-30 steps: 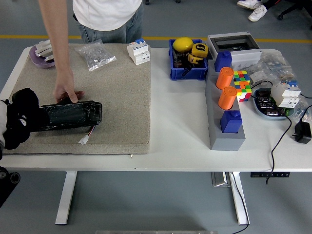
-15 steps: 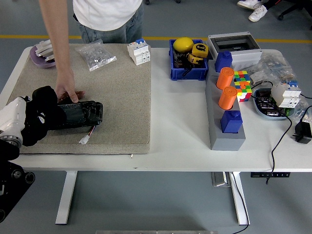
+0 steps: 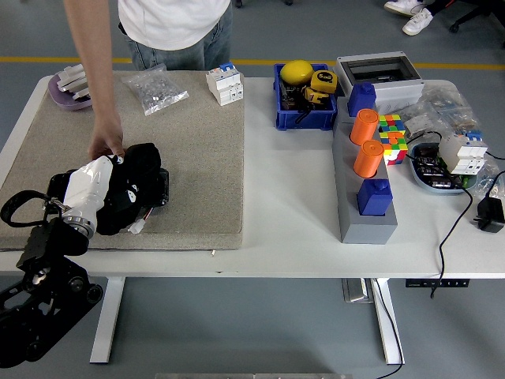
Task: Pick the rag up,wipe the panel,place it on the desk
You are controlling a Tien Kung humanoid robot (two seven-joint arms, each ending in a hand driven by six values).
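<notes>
While a person's hand steadies the panel, left hand fingers clutch the rag.

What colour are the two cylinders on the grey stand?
Orange cylinders, clearest in the head view.

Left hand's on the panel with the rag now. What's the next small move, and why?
Probably drag the rag back left along the panel. The left hand sits at the panel's right end, covering most of it, so little is left to wipe on that side. The person's hand rests at the panel's far edge, apparently steadying it, so keep the stroke low and slow.
</notes>
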